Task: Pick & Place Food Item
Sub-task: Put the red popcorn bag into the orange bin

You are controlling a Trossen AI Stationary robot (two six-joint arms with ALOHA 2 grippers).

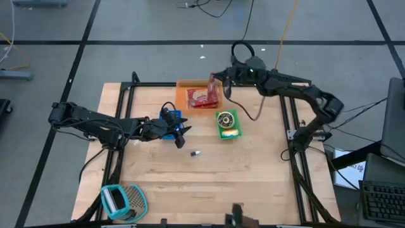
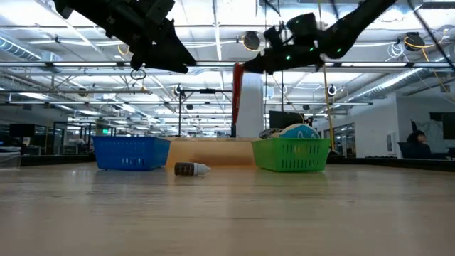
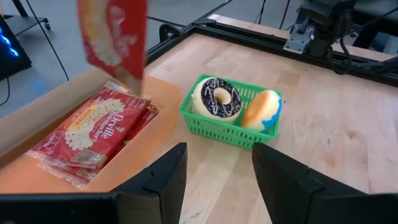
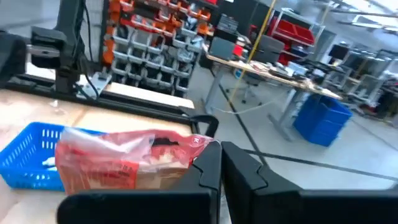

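Wooden table (image 1: 253, 177) under warehouse lights (image 2: 249, 40)

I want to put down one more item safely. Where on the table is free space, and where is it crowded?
Free: the wide bare wood between the small bottle and the teal object at the near edge, and right of the green basket. Crowded: the far middle, where the orange tray, blue basket and both grippers sit close.

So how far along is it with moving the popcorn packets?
Mid-carry. The right gripper is shut on a popcorn packet, held up over the cardboard tray. More packets lie in that tray. Where it goes isn't shown; the green basket holds two donuts. The left gripper hangs open, empty, near the blue basket.
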